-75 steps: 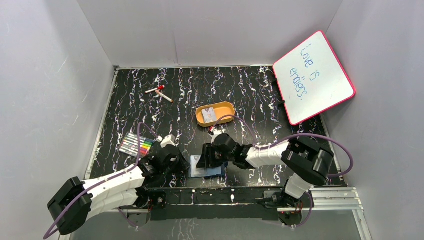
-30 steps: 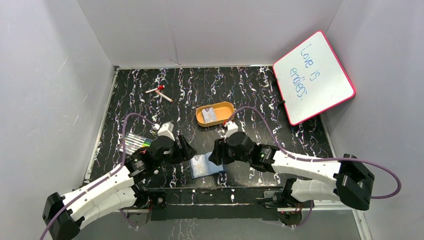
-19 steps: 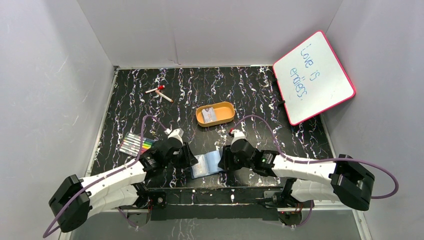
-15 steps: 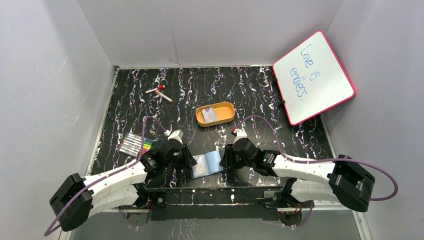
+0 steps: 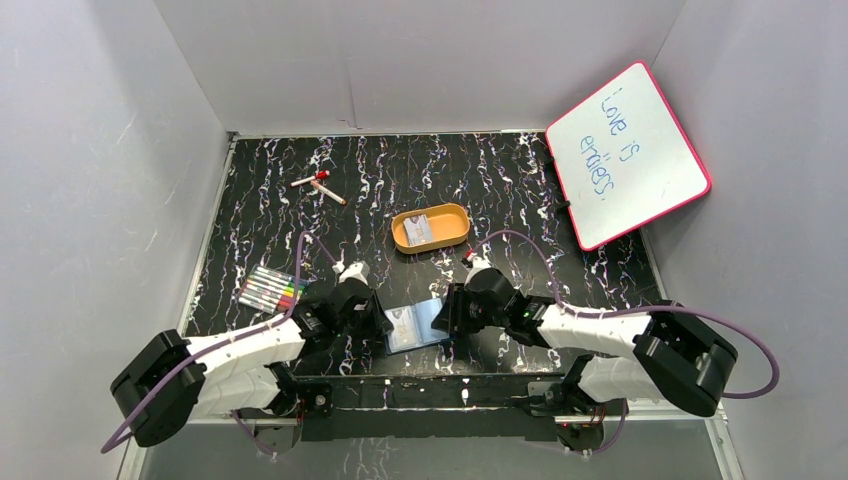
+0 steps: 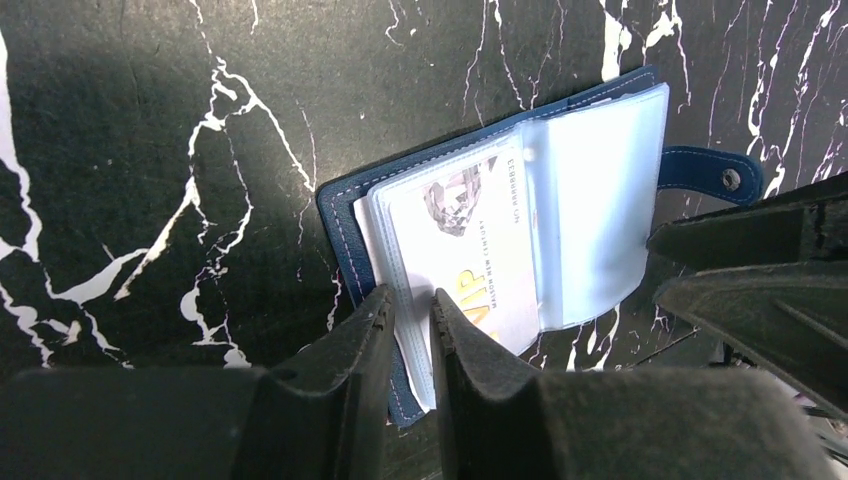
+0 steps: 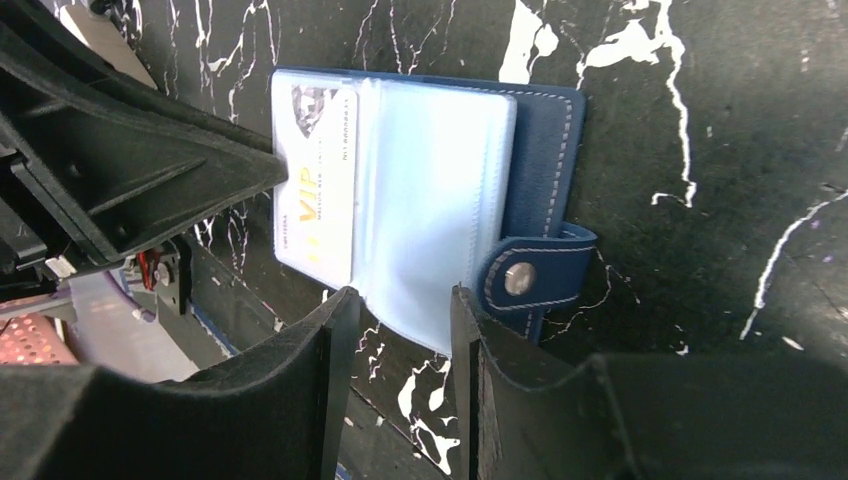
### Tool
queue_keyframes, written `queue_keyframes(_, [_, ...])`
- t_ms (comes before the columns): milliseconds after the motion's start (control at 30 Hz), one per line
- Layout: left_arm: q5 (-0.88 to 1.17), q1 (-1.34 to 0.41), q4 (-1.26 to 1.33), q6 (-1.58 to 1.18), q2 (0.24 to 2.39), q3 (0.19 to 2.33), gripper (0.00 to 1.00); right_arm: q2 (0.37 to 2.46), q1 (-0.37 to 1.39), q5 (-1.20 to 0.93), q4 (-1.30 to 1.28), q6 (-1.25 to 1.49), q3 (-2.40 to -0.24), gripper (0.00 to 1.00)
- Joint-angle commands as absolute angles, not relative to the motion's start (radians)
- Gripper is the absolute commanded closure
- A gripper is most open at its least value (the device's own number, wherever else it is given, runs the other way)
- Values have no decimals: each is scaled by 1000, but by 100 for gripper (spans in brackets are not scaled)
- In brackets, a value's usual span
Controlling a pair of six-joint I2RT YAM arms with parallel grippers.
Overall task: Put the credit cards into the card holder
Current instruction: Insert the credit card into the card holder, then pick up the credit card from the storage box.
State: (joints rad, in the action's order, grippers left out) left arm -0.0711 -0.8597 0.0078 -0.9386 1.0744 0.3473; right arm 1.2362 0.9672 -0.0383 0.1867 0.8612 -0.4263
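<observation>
The navy card holder [image 5: 418, 325] lies open near the front edge. One pale card marked "VIP" [image 6: 465, 250] sits in its left clear pocket and also shows in the right wrist view [image 7: 312, 190]. Another card [image 5: 420, 230] lies in the orange tray. My left gripper [image 6: 412, 300] is closed to a narrow gap on the holder's left edge [image 6: 345, 215], with the pocket leaves between its tips. My right gripper [image 7: 398, 298] is open over the near corner of the clear leaf [image 7: 430, 210], beside the snap tab [image 7: 530, 275].
The orange oval tray [image 5: 457, 215] stands behind the holder. A row of coloured markers [image 5: 270, 290] lies to the left, and two red-capped pens [image 5: 318, 185] lie at the back left. A pink-framed whiteboard [image 5: 628, 152] leans at the right wall.
The right gripper came off the top of the holder and moved to its right side. The left gripper backed away, then closed in on the left edge. The holder now lies open with the card showing.
</observation>
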Motion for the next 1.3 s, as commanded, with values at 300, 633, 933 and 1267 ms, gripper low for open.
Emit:
queue_keyframes(300, [-192,-862,-119,-916,1036,426,78,1064,950,106,12,753,-544,42])
queue_keyframes(633, [-253,-861,-309,-907,823,519,38,1243,714,85,35,571,-800,25])
queue_keyframes(933, [-327,-861,-397,-919,746,540,35,1685,591,-60,63,496,-1166,23])
queue_keyframes(1267, [-319,-861,-394,-930,742,527,35,1894,550,-147,69,458,-1293,33])
